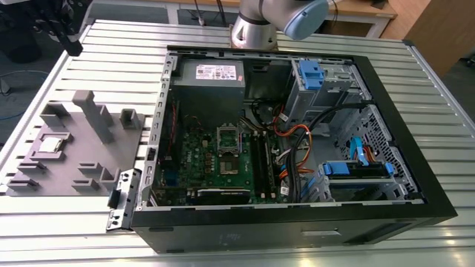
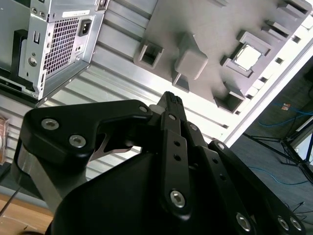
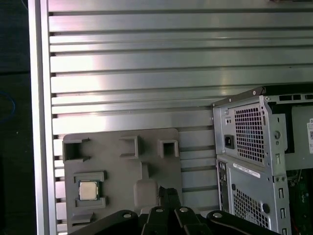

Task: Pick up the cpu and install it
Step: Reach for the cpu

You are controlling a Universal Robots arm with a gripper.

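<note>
**Step in hand: approach for pick-up.** The cpu (image 1: 50, 144) is not yet grasped. It lies flat, metal top upward, in a square pocket of the grey fixture plate (image 1: 82, 153). The plate rests on the bench (image 1: 74, 222) along the edge at the exterior view's left. The open computer case (image 1: 415, 167) occupies the middle of the bench, reaching toward the edge at the exterior view's right.

**Tool state.** In the first wrist view, the gripper (image 3: 167, 192) has its fingertips closed together with nothing between them. It hangs above the bench, well apart from the chip, and touches nothing.

**Destination.** The socket (image 1: 228, 139) sits on the motherboard (image 1: 215, 164) inside the case. No chip is seen in it, so installation has not begun.

**Requirements of the next move (judgement).**
- The fingers must be parted before any descent.
- The tool needs centring over the pocket and squaring to the chip's sides.
- The raised blocks around the pocket leave little room, so the descent should be straight down.
- The grip should fall on the thin rim only and be light. The part is flat and offers little edge to hold.
</note>
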